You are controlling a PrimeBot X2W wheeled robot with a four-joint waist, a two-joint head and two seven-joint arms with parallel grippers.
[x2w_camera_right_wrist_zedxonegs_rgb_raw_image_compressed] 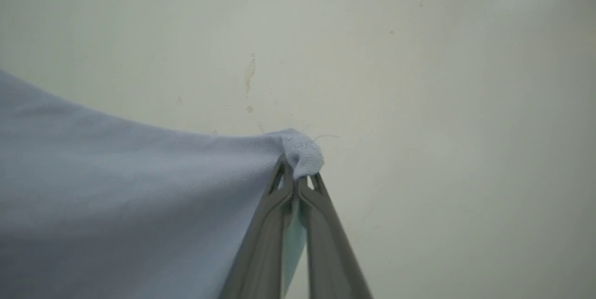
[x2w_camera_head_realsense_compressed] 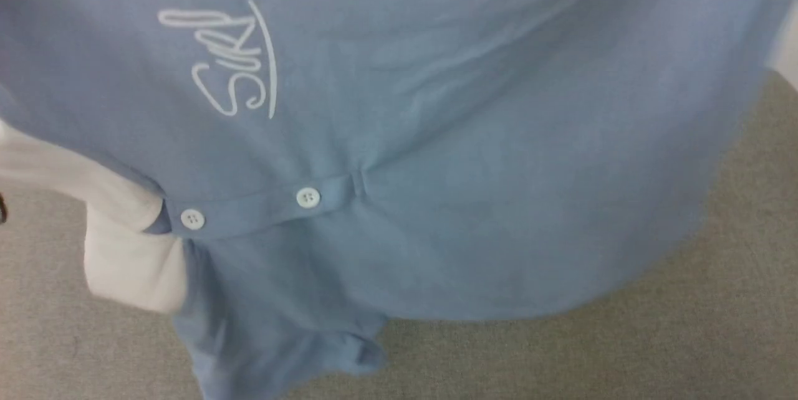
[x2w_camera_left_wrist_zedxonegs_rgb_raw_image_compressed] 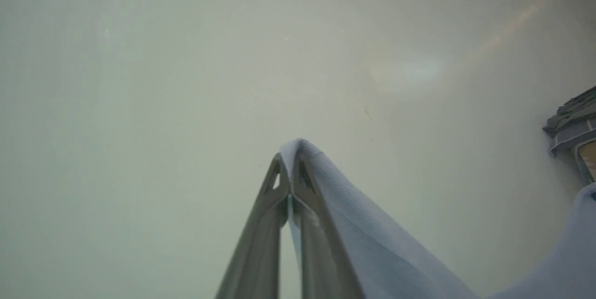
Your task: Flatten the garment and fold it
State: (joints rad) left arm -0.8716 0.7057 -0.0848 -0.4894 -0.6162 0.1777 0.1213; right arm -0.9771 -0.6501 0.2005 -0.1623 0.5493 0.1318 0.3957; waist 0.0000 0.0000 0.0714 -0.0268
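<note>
Clamped tight on a pinch of cloth each, the left gripper [x2w_camera_left_wrist_zedxonegs_rgb_raw_image_compressed: 291, 168] and right gripper [x2w_camera_right_wrist_zedxonegs_rgb_raw_image_compressed: 295, 173] hold the garment [x2w_camera_head_realsense_compressed: 467, 169] spread between them, equally near both, hanging over the grey floor [x2w_camera_head_realsense_compressed: 717, 325], its white collar [x2w_camera_head_realsense_compressed: 124, 263] leftward.

Light blue garment [x2w_camera_head_realsense_compressed: 474, 138] with white script logo [x2w_camera_head_realsense_compressed: 227, 63], white buttons [x2w_camera_head_realsense_compressed: 308, 197].

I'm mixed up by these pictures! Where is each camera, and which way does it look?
Head: from the robot's head, down onto the polo shirt and grey carpet.
Left wrist: along the left end effector, shut on the polo shirt, toward a pale surface.
Right wrist: along the right end effector, likewise.
Shared: the polo shirt.
</note>
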